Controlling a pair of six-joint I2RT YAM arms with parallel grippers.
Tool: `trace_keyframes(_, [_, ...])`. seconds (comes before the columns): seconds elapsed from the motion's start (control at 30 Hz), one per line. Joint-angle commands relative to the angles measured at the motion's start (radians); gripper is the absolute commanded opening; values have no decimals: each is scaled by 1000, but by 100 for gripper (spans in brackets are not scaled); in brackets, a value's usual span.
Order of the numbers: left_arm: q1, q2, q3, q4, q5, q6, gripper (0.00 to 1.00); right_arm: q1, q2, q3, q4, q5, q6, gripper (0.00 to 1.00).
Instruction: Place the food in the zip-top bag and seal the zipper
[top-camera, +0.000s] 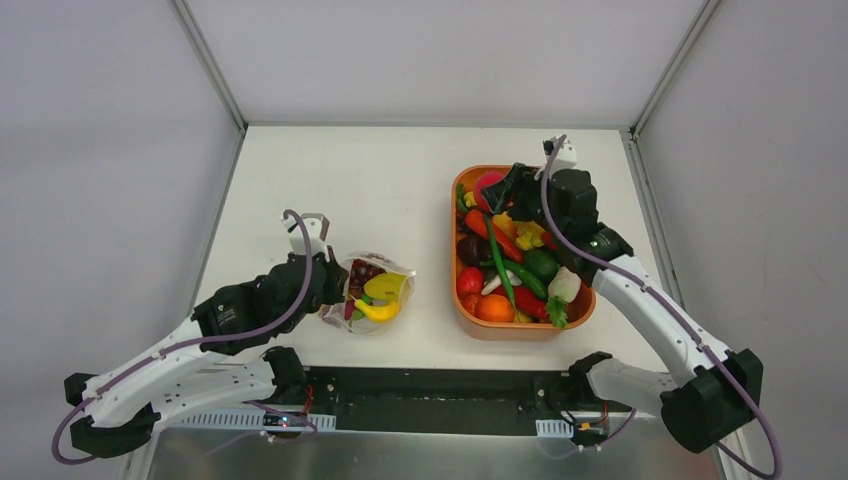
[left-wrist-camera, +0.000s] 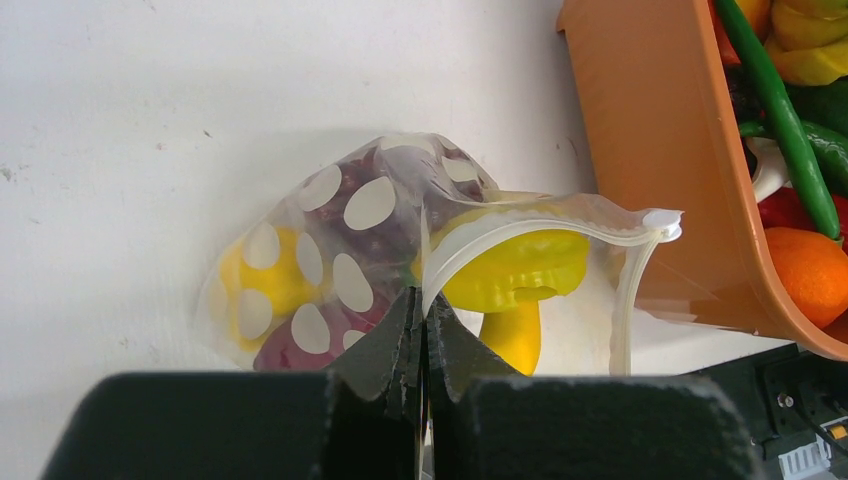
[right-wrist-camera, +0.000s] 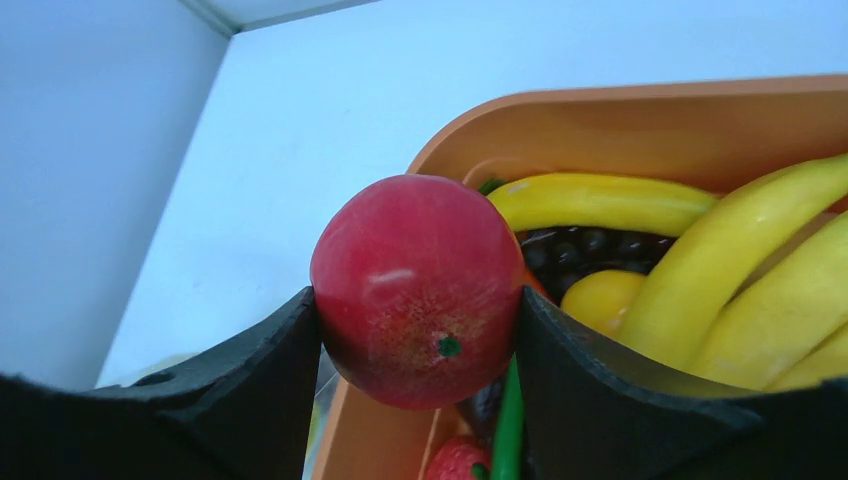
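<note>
Squeezing hard, glossy, slip-prone red fruit (right-wrist-camera: 415, 270) at its widest in right gripper (right-wrist-camera: 418, 302); pinching limp bag (left-wrist-camera: 340, 250) rim in left gripper (left-wrist-camera: 422, 312).

Two pincers showed: one left pincer (left-wrist-camera: 422, 305) and one right pincer (right-wrist-camera: 418, 330). One desk (top-camera: 340, 180) bore one zip-top bag (top-camera: 372, 290) and one orange tray (left-wrist-camera: 650, 150). At the tray there were one red apple (right-wrist-camera: 415, 290), one orange (top-camera: 494, 307), one long green bean (top-camera: 503, 272) and four long yellow fruits (right-wrist-camera: 600, 200); its remaining pieces lay too heaped to count surely.
</note>
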Motion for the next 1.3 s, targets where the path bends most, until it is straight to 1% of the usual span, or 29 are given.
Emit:
trace_keyframes(0.0, [-11,6,21,18,5,6,2,-1,-89,-73,92,-216,119,48])
trace_keyframes(0.1, [-11,5,11,32,18,5,2,-1,-131,-120,182,-366,157,48])
trace_keyframes(0.2, [-11,-1,12,35,35,-1,2,0,-152,-167,267,-453,200,49])
trace_keyframes(0.3, [-11,-20,-1,36,41,-3,2,0,-151,-189,309,-566,217,49])
trace_keyframes(0.4, [-11,-30,2,3,21,-10,2,14,-143,-196,340,-708,214,48])
trace_keyframes(0.53, [-11,-31,6,-5,7,-12,2,93,-138,-178,324,-840,141,49])
trace_keyframes(0.63, [-11,-18,20,-2,3,-9,2,203,-121,-145,275,-875,59,49])
trace_keyframes(0.7, [-11,-3,36,-15,-3,-8,2,304,-97,-111,236,-843,-10,49])
trace_keyframes(0.77, [-12,10,51,-29,-6,-11,2,377,-65,-81,194,-784,-61,49])
trace_keyframes(0.9, [-11,21,61,-35,1,-17,2,475,24,-32,195,-608,-89,49])
trace_keyframes(1.07, [-11,23,68,-42,1,-25,2,590,173,45,180,-460,-164,48])
trace_keyframes(1.17, [-11,19,79,-58,-2,-31,2,640,254,94,161,-312,-197,48])
trace_keyframes(1.27, [-11,8,71,-55,4,-41,2,677,311,86,236,-69,-202,47])
